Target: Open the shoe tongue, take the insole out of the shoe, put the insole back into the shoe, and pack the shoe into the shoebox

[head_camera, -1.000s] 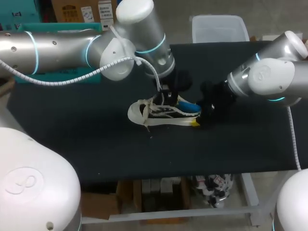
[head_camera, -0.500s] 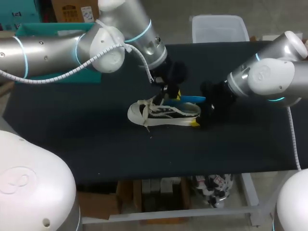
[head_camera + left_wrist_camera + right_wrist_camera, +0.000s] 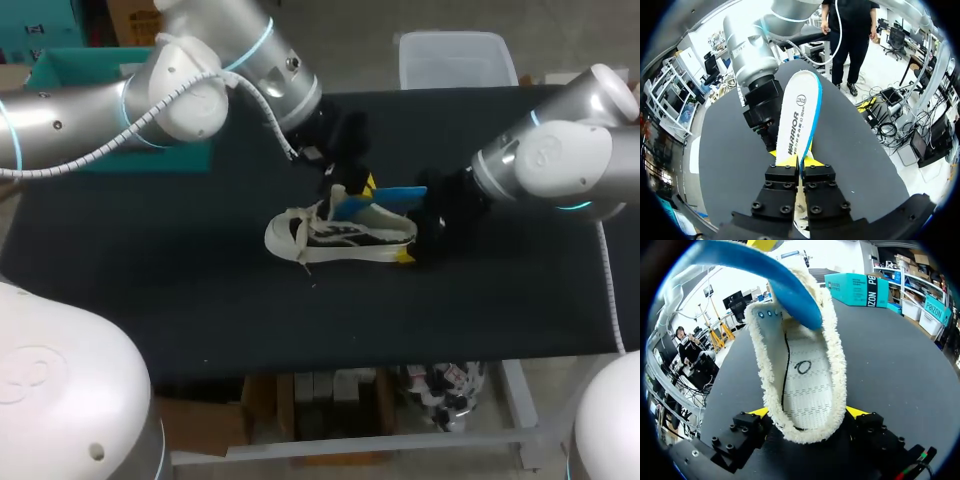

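A white shoe (image 3: 335, 235) with black stripes stands upright in the middle of the black table. My right gripper (image 3: 408, 252) holds its heel: in the right wrist view the fleece-lined heel (image 3: 805, 390) sits between both fingers of that gripper (image 3: 807, 416). My left gripper (image 3: 362, 186) hangs just above the shoe, shut on one end of the blue-edged insole (image 3: 398, 193). The left wrist view has the insole (image 3: 799, 117) running straight out from that gripper (image 3: 800, 161) toward the right arm. Its blue underside (image 3: 775, 275) arches over the shoe's opening.
A teal shoebox (image 3: 60, 66) stands at the table's far left, mostly behind my left arm, and it also appears as a teal box (image 3: 855, 287) past the shoe. Bare black table (image 3: 200, 300) lies in front of the shoe.
My left arm has drawn back, up and to the left, and the insole in its gripper has risen further out of the shoe. The right gripper and the shoe have stayed put.
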Controlling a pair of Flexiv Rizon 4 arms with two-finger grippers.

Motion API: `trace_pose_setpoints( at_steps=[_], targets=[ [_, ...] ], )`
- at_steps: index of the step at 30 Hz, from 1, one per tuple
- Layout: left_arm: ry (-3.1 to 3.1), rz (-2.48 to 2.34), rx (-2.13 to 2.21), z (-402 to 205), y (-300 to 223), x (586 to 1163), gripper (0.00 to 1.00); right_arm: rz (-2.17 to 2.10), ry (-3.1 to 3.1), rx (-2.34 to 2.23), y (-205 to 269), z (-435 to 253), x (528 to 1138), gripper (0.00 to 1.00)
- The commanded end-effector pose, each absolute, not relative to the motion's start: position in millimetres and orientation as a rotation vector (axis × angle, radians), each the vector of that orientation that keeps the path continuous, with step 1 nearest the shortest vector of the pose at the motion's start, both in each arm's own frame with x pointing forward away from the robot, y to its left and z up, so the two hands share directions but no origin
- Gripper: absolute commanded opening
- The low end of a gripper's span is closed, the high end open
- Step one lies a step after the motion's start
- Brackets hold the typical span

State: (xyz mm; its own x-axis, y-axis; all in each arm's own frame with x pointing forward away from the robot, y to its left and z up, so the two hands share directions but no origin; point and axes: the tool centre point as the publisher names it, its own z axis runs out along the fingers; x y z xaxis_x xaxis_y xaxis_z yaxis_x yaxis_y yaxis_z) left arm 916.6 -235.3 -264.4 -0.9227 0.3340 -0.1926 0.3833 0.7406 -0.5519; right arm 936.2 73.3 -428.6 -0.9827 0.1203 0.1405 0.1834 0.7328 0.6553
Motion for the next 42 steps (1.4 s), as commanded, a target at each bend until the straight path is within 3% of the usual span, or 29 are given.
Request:
trace_pose_setpoints(
  at_steps=[1, 2, 27, 42],
  targets=[
    [2.826, -1.044, 0.629, -256, -228, 912, 0.0, -1.087, -2.832, -0.235, 73, -430, 933, 0.83],
    [2.82, -1.061, 0.637, -254, -228, 911, 0.0, -1.085, -2.832, -0.232, 72, -430, 933, 1.0],
    [2.547, -1.535, 0.926, -169, -243, 893, 0.0, -0.768, -3.004, -0.13, 33, -348, 961, 1.0],
    [2.443, -1.631, 0.827, -148, -180, 884, 0.0, -0.444, -3.093, -0.027, 73, -312, 984, 1.0]
  ],
)
